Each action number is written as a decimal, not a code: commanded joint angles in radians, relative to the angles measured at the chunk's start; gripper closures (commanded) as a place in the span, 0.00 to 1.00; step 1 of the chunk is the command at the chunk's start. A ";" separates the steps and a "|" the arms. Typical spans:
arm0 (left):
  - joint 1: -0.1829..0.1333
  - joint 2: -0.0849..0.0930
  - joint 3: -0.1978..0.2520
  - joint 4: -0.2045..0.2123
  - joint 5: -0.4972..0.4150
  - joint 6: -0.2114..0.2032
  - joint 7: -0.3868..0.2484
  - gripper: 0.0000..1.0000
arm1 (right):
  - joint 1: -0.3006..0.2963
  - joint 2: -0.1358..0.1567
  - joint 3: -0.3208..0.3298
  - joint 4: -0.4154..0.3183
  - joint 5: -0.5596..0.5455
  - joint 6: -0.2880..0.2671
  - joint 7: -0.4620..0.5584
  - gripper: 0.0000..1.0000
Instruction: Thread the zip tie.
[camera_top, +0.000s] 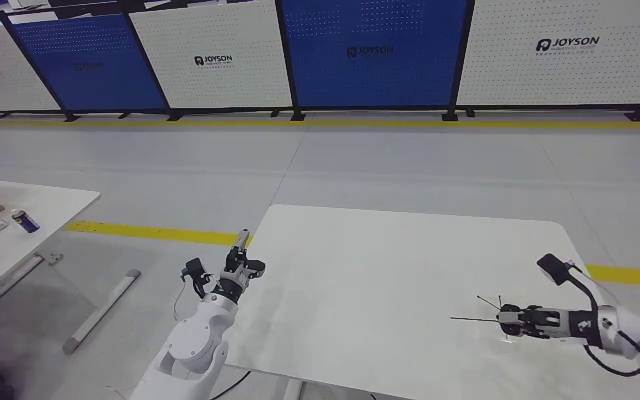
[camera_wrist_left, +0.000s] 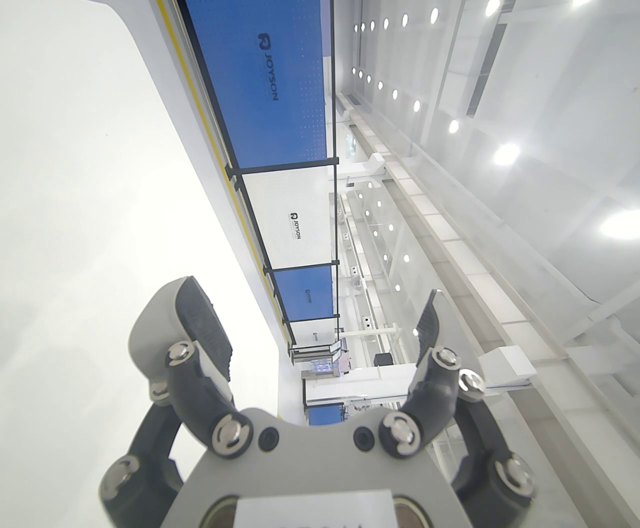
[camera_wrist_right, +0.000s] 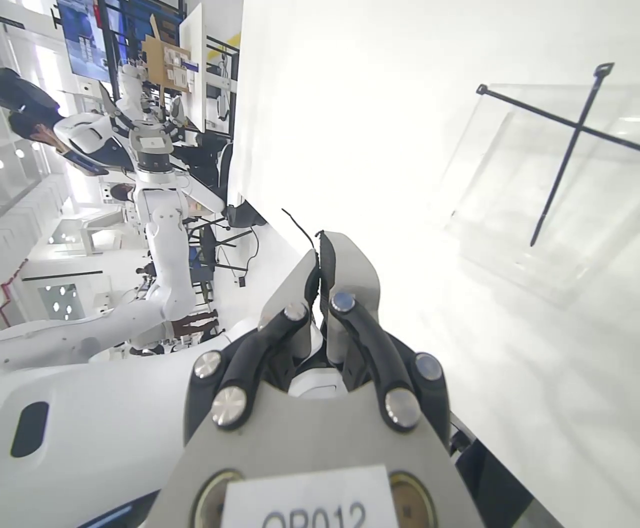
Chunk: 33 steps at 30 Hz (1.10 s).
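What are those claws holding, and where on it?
The right gripper, jaws shut, pinches a thin black zip tie; which part of it cannot be told. The left gripper is open, empty.

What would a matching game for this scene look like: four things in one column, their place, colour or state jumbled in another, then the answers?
Things:
1. left gripper
2. right gripper
3. crossed ties
4. table

Place, colour or state:
A. lying on a clear plate
B. white
C. jaws wide apart, holding nothing
D. jaws shut on a single tie

Pairs: 1-C, 2-D, 3-A, 4-B.
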 joint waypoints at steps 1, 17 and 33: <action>0.000 0.000 0.000 0.000 0.000 0.000 0.000 0.00 | 0.000 0.000 0.000 0.000 0.000 0.000 0.000 1.00; 0.000 0.000 0.000 0.000 0.000 0.000 0.000 0.00 | -0.021 -0.017 -0.017 -0.128 0.151 -0.149 -0.124 1.00; 0.000 0.000 0.000 0.000 0.000 0.000 0.000 0.00 | 0.055 -0.042 -0.132 -0.041 0.255 -0.134 -0.058 1.00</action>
